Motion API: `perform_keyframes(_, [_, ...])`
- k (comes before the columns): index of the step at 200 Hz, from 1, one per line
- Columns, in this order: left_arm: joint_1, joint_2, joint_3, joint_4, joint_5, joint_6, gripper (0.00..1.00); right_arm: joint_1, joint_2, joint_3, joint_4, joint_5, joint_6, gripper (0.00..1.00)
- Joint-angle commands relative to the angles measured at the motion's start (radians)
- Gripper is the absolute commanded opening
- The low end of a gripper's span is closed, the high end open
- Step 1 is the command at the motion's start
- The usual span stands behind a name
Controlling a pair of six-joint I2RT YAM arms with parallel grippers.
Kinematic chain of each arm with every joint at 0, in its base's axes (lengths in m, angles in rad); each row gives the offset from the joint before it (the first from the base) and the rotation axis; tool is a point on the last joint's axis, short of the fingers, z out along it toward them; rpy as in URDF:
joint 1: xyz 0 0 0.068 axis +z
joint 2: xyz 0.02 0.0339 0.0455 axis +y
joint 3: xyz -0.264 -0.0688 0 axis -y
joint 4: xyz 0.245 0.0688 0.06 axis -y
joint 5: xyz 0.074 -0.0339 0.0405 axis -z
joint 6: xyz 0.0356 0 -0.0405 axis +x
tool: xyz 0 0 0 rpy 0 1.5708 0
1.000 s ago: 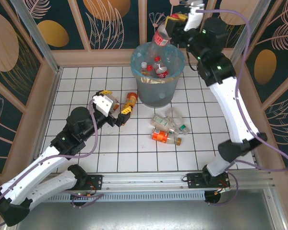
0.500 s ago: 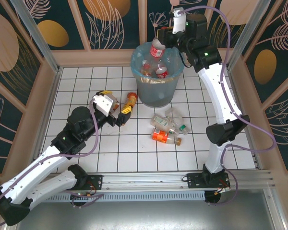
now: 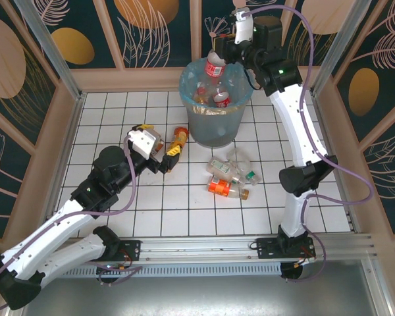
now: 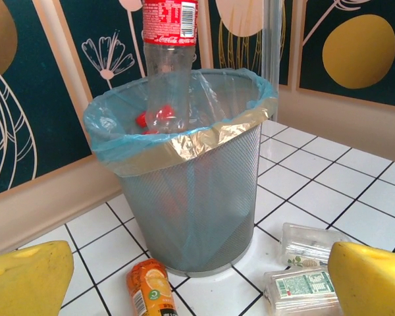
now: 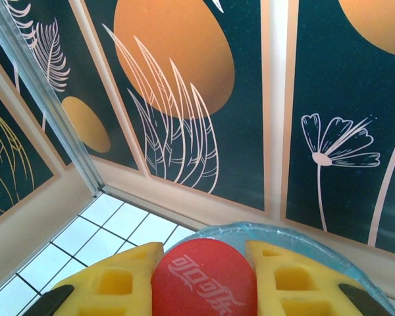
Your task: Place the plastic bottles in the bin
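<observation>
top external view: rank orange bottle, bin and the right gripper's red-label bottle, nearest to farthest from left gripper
1. orange bottle, lying just ahead of the left gripper
2. bin, right beyond that bottle
3. red-label bottle, up over the bin's far rim

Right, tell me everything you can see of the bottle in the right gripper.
The bottle is clear, empty-looking plastic with a red Coca-Cola label around its upper part. It hangs vertical, the right gripper shut on the red cap between yellow fingers, its lower end dipping inside the mouth of the bin.
</observation>
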State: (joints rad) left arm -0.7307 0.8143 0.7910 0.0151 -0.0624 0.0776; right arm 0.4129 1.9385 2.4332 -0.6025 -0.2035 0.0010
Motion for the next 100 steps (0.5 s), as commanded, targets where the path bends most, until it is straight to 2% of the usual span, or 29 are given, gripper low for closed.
perform_keyframes(1, [0.001, -0.006, 0.016, 0.014, -0.021, 0.003, 0.99, 0.003, -0.053, -0.002, 0.049, 0.016, 0.014, 0.01])
perform_keyframes(50, [0.001, -0.006, 0.003, 0.026, -0.033, 0.007, 0.98, 0.007, -0.220, -0.201, 0.158, 0.036, 0.030, 0.00])
perform_keyframes(100, [-0.001, 0.005, 0.001, 0.034, -0.029, -0.001, 0.98, 0.001, -0.246, -0.290, 0.042, 0.027, 0.011, 0.00])
